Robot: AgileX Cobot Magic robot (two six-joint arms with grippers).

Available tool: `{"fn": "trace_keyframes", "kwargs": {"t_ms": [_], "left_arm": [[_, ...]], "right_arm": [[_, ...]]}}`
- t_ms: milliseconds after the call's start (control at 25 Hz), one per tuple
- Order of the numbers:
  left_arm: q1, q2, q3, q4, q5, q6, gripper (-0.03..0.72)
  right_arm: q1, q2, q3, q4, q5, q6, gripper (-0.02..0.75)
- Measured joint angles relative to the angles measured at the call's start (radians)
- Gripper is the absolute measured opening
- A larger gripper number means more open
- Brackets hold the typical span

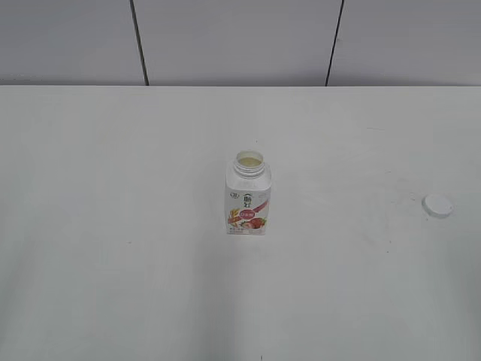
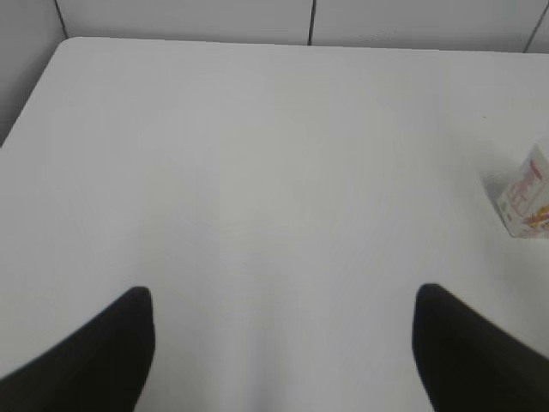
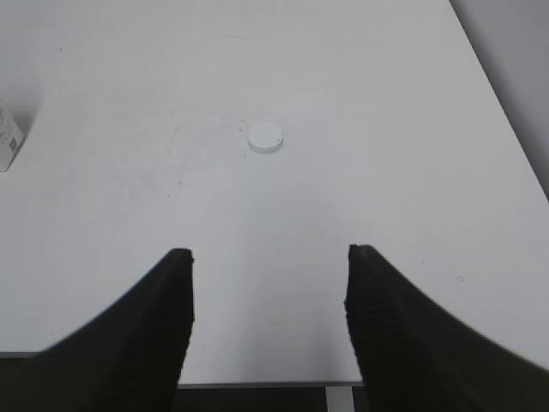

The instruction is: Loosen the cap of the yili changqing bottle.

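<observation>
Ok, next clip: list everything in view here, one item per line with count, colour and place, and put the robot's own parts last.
yili changqing bottle: one, white with a pink-red strawberry label, upright near the table's middle, neck open with no cap on it.
cap: one, white, lying flat on the table well to the right of the bottle, apart from it.
table: one, white, filling most of each view.
wall: pale grey panels with dark seams, behind the table's far edge.
left gripper: one, black fingers, open, above bare table to the left of the bottle, holding nothing.
right gripper: one, black fingers, open, at the table's near edge, short of the cap, holding nothing.
</observation>
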Motion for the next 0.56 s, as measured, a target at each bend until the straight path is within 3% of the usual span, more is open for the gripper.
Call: {"fn": "trace_keyframes", "kwargs": {"t_ms": [560], "left_arm": [[0.006,0.0,0.0,0.0,0.001,0.0,0.562]], "right_arm": [[0.0,0.0,0.0,0.0,-0.001,0.001,0.455]]}}
